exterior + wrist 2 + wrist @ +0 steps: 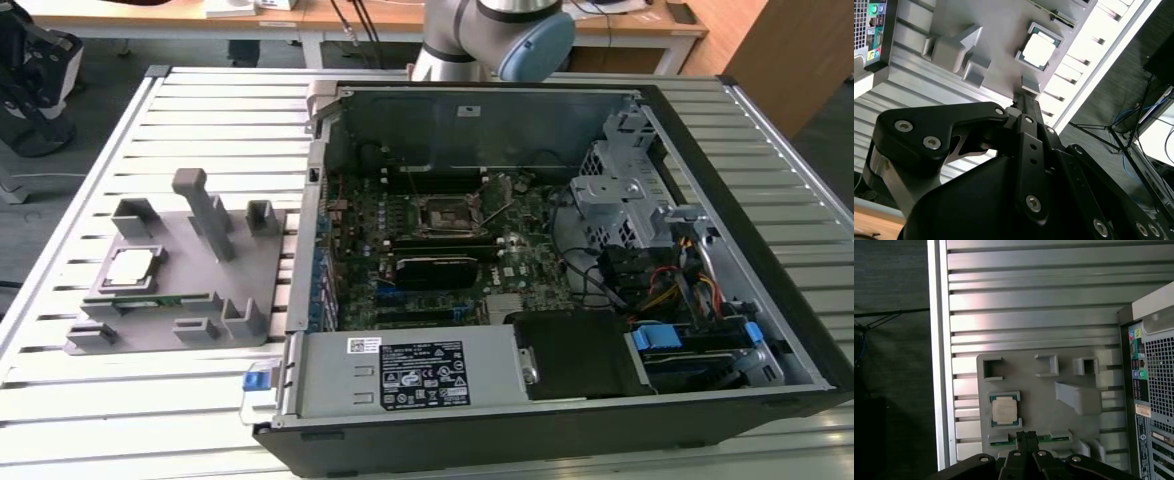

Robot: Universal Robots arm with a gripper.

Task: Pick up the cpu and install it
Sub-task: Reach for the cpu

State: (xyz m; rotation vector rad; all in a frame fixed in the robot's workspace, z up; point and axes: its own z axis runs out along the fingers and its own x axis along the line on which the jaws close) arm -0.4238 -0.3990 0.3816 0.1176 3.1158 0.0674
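Observation:
The cpu is a small square chip with a silvery top, lying flat in a recess of the grey plastic fixture on the exterior view's left. Both wrist views look down on the cpu from well above. My gripper hangs above the fixture's edge, a short way off the chip, its black fingers shut together with nothing between them. The dark square socket with its metal frame sits in the middle of the motherboard inside the open computer case.
A long green circuit strip lies in the fixture beside the cpu. Upright grey posts rise from the fixture. The slatted metal table carries both fixture and case. Cables and a drive cage crowd the case's right side.

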